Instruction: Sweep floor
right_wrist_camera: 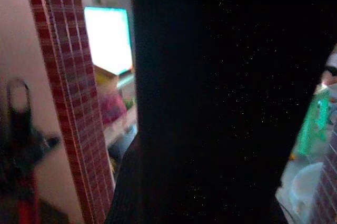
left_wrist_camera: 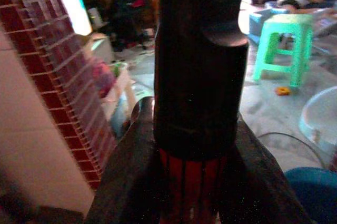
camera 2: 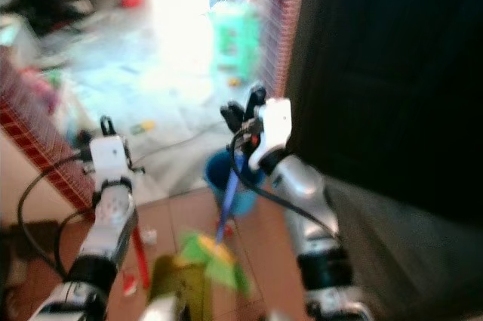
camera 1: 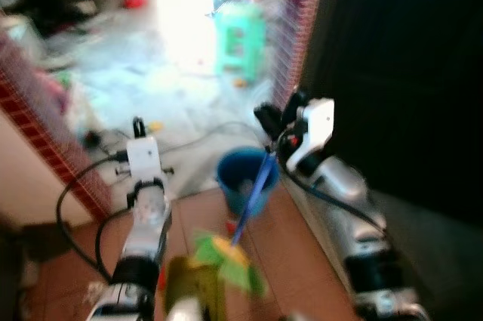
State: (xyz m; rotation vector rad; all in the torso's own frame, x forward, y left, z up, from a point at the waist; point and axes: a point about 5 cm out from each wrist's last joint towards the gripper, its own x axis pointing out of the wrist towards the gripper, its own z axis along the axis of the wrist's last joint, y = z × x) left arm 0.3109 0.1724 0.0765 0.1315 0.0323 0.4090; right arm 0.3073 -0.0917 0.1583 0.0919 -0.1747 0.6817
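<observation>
A broom with a blue handle (camera 1: 256,189) slants down to its yellow and green head (camera 1: 226,257) on the red-brown floor tiles. My right gripper (camera 1: 278,115) is raised beside a dark door, shut on the top of that handle. My left gripper (camera 1: 138,126) is held out to the left of it. In the left wrist view its black fingers (left_wrist_camera: 200,76) are shut on a red handle (left_wrist_camera: 192,182). That red handle (camera 2: 139,257) hangs below the left arm. An olive-yellow blurred shape (camera 1: 192,291) lies low beside the broom head.
A blue bucket (camera 1: 226,177) stands on the floor behind the broom handle. A green plastic stool (camera 1: 240,38) and scattered clutter sit on the bright floor beyond. A red-tiled wall edge (camera 1: 45,147) lies to my left, a dark door (camera 1: 400,72) to my right. A cable (camera 1: 204,136) trails across the floor.
</observation>
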